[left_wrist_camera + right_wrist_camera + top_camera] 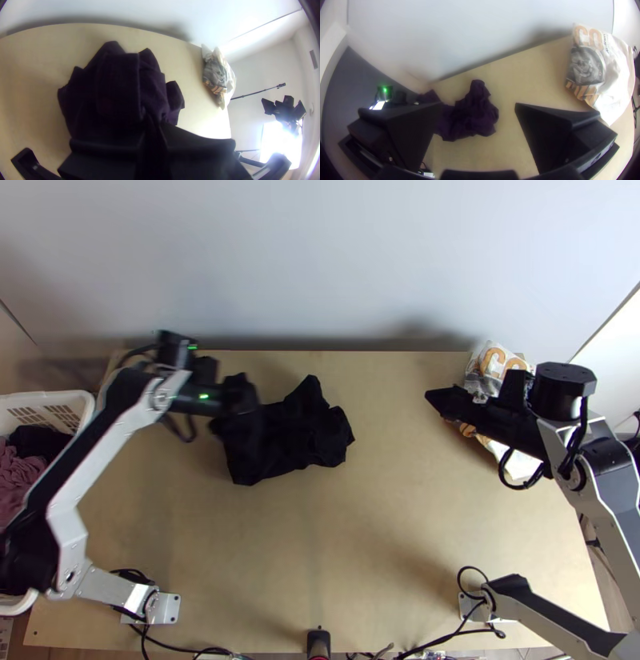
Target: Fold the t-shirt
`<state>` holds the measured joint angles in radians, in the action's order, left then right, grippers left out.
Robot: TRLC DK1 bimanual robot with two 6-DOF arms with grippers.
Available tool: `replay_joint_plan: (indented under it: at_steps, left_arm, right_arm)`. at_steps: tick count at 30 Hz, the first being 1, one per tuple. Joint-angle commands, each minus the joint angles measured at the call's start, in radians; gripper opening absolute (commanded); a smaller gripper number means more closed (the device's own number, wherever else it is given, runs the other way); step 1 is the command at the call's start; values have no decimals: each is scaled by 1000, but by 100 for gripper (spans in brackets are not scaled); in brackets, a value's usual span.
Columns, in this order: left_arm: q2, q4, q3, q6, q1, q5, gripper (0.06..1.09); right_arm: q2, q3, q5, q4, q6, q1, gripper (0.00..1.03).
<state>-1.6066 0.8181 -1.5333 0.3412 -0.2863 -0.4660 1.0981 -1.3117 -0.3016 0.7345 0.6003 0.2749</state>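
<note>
Table (344,540) first: pale wood, both arms reaching up over it. Left arm (108,460) stands nearer the work; right arm (596,500) angles in from its own side, bent, wrist over the white printed bundle (603,76).

T-shirt (292,436), dark, on the left-centre of the table toward the wall. Bunched and rumpled; we make out no sleeve or collar for certain. Long axis roughly crosswise, from the left gripper (152,126) toward the middle of the table, one peak poking toward the wall.

Left gripper at the shirt's left end, pointing inward along that axis. Fingers pinched together on cloth; how much is lifted we can't tell.

Right gripper (479,104) well apart from the shirt, aimed across at its free end, fingers wide with nothing between them. From there the shirt lies toward the left arm, a touch nearer the table's near edge.

Our reading: early work, spreading before any fold. Next move probably wants the right gripper brought across to a free edge; it might take a double layer in that tangle.
</note>
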Motion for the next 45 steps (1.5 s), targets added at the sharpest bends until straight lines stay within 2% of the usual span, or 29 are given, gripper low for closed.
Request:
replay_joint_plan:
  at_steps: [1,12,14,15,16,18,19,20,24,30,39,42,45]
  left_arm:
    - [-200,-120,-110,107,-188,24,9]
    - [-590,-194,-396,257,-346,4,9]
    - [-664,-226,-438,318,-346,4,10]
    - [-701,-226,-465,331,-344,6,14]
    - [-733,-227,-492,344,-341,6,31]
    - [-779,-227,-538,367,-332,17,88]
    - [-789,-231,-554,375,-329,27,100]
    - [-796,-243,-570,390,-326,36,103]
    - [-785,-300,-613,472,-318,52,103]
    - [-751,-309,-786,490,-287,92,103]
    - [-486,-341,-705,529,-202,89,103]
    - [-374,-303,-636,527,-129,46,103]
    - [-228,-235,-505,456,-42,6,103]
  right_arm:
    - [-47,45,1,-3,-7,-19,99]
    - [-149,152,-1,-3,0,-31,99]
    - [-161,167,-1,-3,4,-28,99]
    - [-168,172,-2,-3,9,-28,99]
    - [-175,175,-2,-3,18,-28,99]
    - [-179,184,-11,-3,30,-26,99]
    - [-182,189,-18,-3,32,-26,99]
    - [-185,193,-19,-3,32,-26,99]
    - [-195,213,-42,-1,46,-22,99]
    - [-205,212,-48,2,55,-9,99]
    - [-205,215,-51,-7,55,12,99]
    - [-195,215,30,-7,23,53,99]
    - [-179,223,116,-23,-34,122,99]
